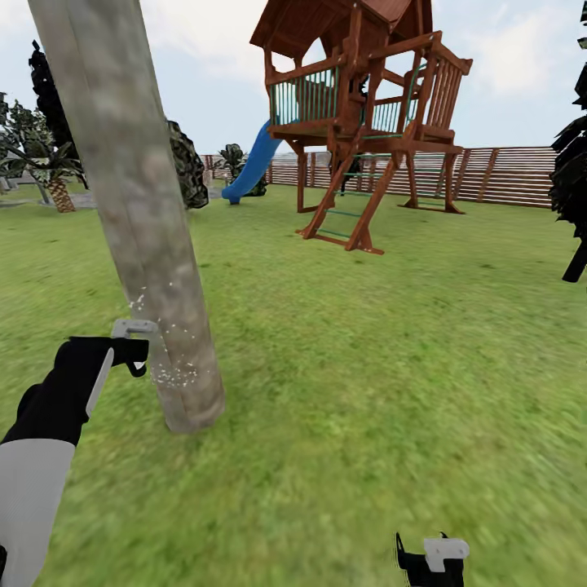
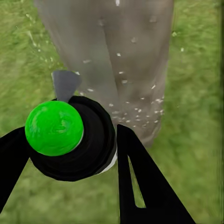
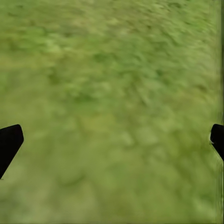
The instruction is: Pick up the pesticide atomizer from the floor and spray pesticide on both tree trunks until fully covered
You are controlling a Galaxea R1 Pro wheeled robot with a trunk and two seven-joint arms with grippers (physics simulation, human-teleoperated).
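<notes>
Spraying, first tree trunk (image 1: pixel 139 228): step in hand, by my judgement. My left gripper (image 2: pixel 70 154) is pinched on the pesticide atomizer (image 2: pixel 70 140), its green cap (image 2: pixel 54 128) facing the wrist camera and its grey nozzle (image 2: pixel 64 84) aimed at the bark just beside it. White droplets (image 1: pixel 175 371) speckle only the low part of the trunk near the lawn (image 1: pixel 367 367); higher bark looks bare. To do it well, I should keep the nozzle square to the trunk, sweep upward in slow passes, then work round the sides. My right gripper (image 3: pixel 112 140) hangs spread and empty over grass. A wooden play tower (image 1: pixel 359 122) and fence (image 1: pixel 505 175) stand well apart behind.
</notes>
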